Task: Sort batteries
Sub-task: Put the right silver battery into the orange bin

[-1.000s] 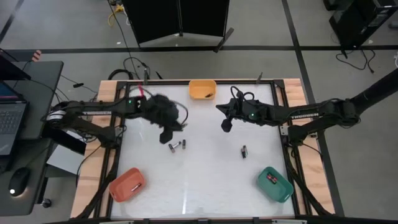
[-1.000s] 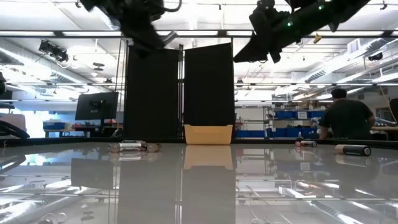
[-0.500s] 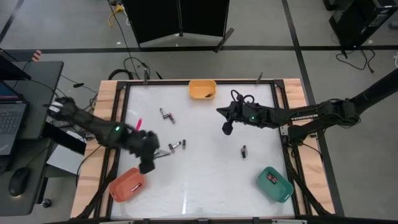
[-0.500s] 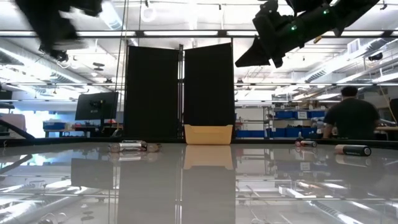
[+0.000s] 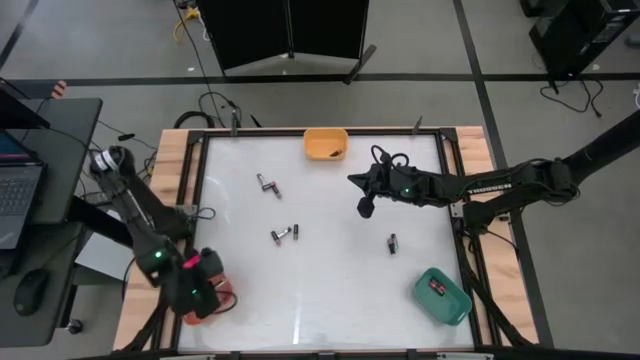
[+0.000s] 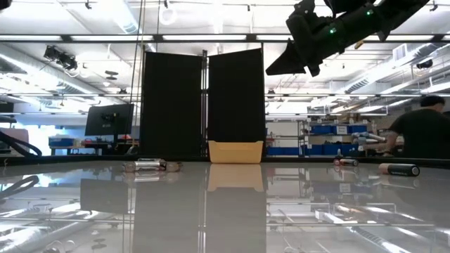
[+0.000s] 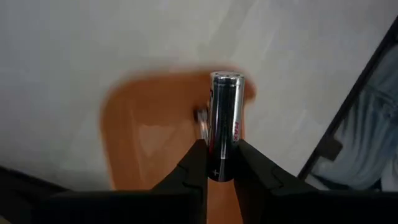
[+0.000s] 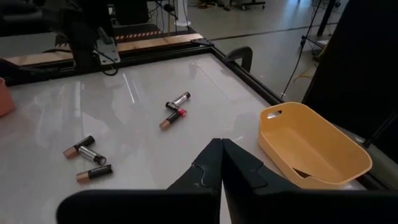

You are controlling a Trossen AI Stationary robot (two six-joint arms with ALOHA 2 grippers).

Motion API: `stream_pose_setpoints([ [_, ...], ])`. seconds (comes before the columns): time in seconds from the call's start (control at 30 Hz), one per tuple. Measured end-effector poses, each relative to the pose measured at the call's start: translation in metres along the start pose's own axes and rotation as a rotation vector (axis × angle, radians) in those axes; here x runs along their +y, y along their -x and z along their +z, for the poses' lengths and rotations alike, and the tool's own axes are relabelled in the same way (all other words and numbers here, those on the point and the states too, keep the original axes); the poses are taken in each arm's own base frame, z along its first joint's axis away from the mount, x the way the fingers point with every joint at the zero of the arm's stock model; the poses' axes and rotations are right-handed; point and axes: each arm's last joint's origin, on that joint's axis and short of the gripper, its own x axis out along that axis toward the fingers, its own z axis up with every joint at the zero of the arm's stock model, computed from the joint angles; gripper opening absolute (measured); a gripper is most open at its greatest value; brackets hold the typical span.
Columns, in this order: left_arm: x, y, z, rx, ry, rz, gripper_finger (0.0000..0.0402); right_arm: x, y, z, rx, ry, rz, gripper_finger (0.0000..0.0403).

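Left gripper [image 7: 219, 163] over orange bin [image 7: 155, 143] at surface's near-left corner, jaws pinching silver cell [image 7: 224, 124] (red marks on side). Right gripper [image 5: 365, 203] hangs above mid-surface, jaws pressed together, empty. Loose cells [image 5: 284, 235] lie mid-surface; yellow bin [image 5: 326, 144] at far edge.

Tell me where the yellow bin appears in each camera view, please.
High view: yellow bin at the table's far edge, middle.
Low view: small, centred before the black panels.
Left wrist view: not in it.
Right wrist view: at the right, by the table's edge.
Shared landmark: the two batteries lying together mid-table, also in the right wrist view.
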Motion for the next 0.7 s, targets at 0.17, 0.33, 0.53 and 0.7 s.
stream_pose_setpoints([
  [0.17, 0.006, -0.020, -0.014, 0.009, 0.055, -0.029, 0.0054, 0.000, 0.000, 0.000, 0.000, -0.001, 0.000, 0.0007],
  [0.33, 0.015, -0.033, -0.018, 0.033, 0.116, -0.026, 0.0054, 0.000, 0.000, 0.000, 0.001, -0.007, 0.000, 0.0015],
  [0.53, 0.022, -0.044, -0.021, 0.080, 0.184, -0.030, 0.0054, 0.000, 0.000, 0.000, 0.005, -0.007, -0.002, 0.0007],
  [0.7, 0.031, -0.051, -0.021, 0.094, 0.243, 0.016, 0.0054, 0.000, 0.000, -0.001, 0.006, -0.006, -0.003, 0.0014],
])
